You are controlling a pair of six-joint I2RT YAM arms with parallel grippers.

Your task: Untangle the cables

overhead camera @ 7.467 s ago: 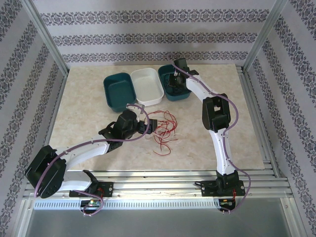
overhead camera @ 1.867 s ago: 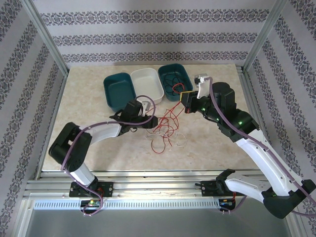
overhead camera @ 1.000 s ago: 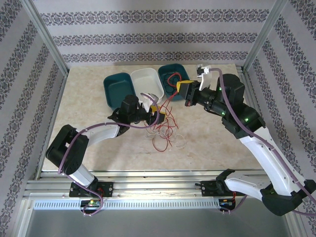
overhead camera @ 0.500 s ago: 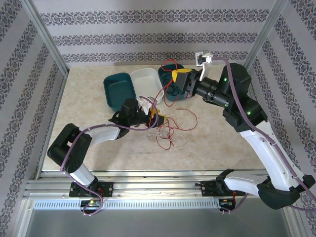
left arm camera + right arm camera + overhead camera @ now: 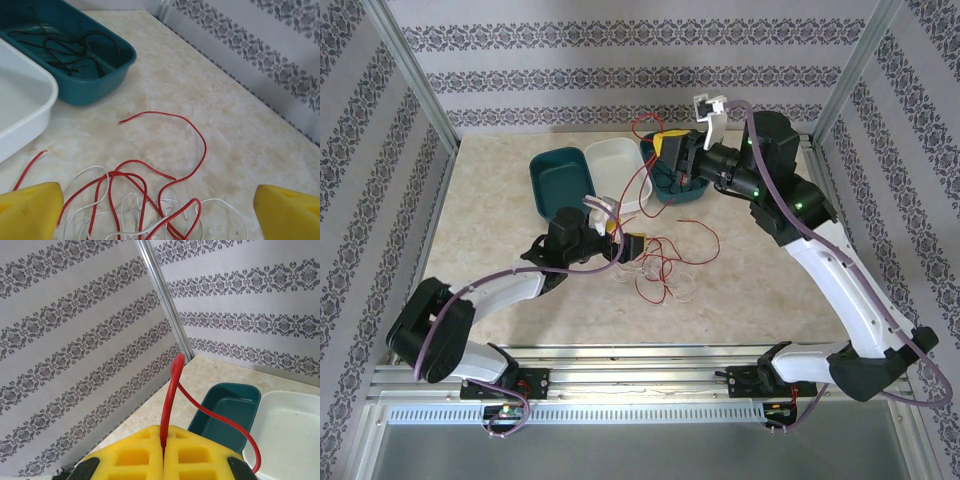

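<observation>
While R jaws clench a red cable (image 5: 168, 395) up over the teal bin (image 5: 95, 90), L jaws hang released above the red & white cables (image 5: 145, 200) heaped on the counter (image 5: 770, 290).

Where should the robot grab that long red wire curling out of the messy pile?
Probably the red wire near its free end, where it lies alone and flat on the table, apart from the tangle. Come straight down from above, with the strand between the jaws: it looks too thin and flat to catch from the side.
</observation>
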